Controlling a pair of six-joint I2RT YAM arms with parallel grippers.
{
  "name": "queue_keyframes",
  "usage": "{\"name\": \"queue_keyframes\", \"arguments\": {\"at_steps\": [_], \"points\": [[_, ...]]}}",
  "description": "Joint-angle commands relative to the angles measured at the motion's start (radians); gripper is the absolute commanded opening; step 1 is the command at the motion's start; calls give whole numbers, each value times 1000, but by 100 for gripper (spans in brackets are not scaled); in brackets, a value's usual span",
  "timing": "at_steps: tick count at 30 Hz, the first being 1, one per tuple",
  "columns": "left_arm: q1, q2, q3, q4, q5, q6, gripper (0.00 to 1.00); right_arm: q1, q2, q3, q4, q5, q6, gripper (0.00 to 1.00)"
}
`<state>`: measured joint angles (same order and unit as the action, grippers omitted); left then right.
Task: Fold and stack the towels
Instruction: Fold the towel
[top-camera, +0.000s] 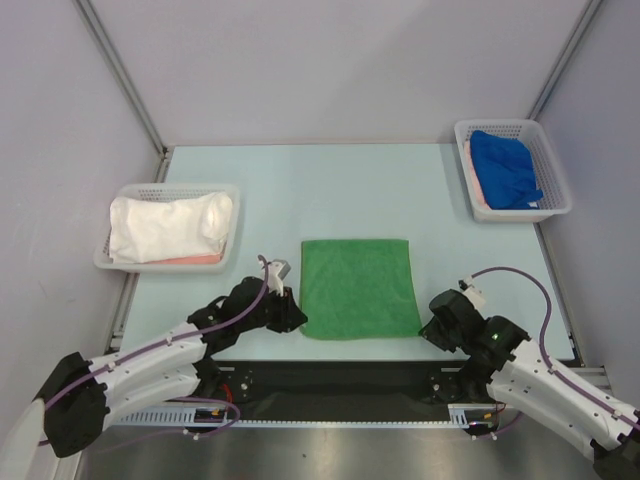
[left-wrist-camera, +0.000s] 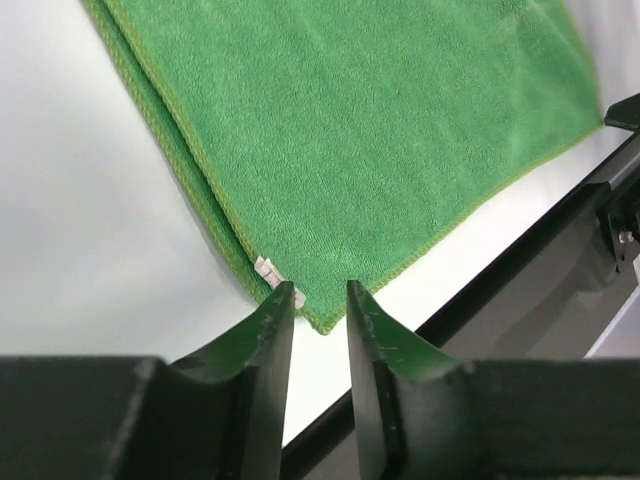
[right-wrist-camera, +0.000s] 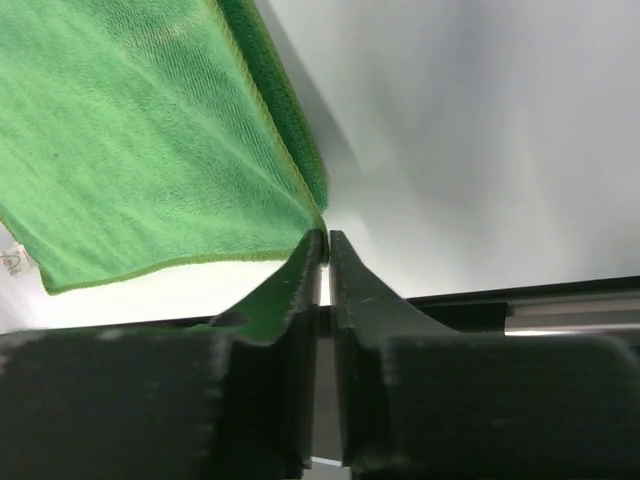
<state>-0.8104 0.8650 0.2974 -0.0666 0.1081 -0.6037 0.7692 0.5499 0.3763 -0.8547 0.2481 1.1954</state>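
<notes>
A green towel (top-camera: 358, 286) lies folded in a square on the table in front of both arms. My left gripper (top-camera: 297, 318) sits at its near left corner. In the left wrist view the fingers (left-wrist-camera: 272, 330) stand a little apart, and the towel's corner (left-wrist-camera: 322, 318) with its white tag lies just past the tips (left-wrist-camera: 318, 300). My right gripper (top-camera: 427, 328) is at the near right corner. In the right wrist view its jaws are almost closed and pinch the towel's corner (right-wrist-camera: 312, 215) at the tips (right-wrist-camera: 325, 240). There the towel's edge (right-wrist-camera: 270, 110) rises slightly.
A white basket (top-camera: 118, 256) at the left holds a white towel (top-camera: 168, 226) over a pink one. A white basket (top-camera: 555, 190) at the back right holds a blue towel (top-camera: 505, 168) over a pink one. The table's dark front rail (top-camera: 330, 375) runs just below the green towel.
</notes>
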Motion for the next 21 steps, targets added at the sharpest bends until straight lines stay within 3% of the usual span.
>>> {"name": "queue_keyframes", "arguments": {"at_steps": [1, 2, 5, 8, 10, 14, 16, 21], "points": [[-10, -38, -21, -15, -22, -44, 34, -4, -2, -4, -18, 0, -3, 18], [-12, -47, -20, -30, -42, -48, 34, -4, -2, 7, -20, 2, -13, 29], [-12, -63, 26, -68, -93, -50, 39, -8, -2, 48, -32, 37, -34, 45], [-10, 14, 156, -143, -226, -50, 40, -59, 45, 148, 25, 72, -147, 50], [-4, 86, 260, -154, -321, -36, 41, -135, 148, 189, 150, 43, -242, 50], [62, 332, 416, -128, -352, 10, 41, -492, 423, 272, 419, -182, -486, 47], [108, 417, 489, -111, -345, 48, 43, -560, 619, 358, 515, -265, -578, 44], [221, 667, 588, -79, -300, 79, 41, -596, 895, 510, 634, -294, -680, 43]]}}
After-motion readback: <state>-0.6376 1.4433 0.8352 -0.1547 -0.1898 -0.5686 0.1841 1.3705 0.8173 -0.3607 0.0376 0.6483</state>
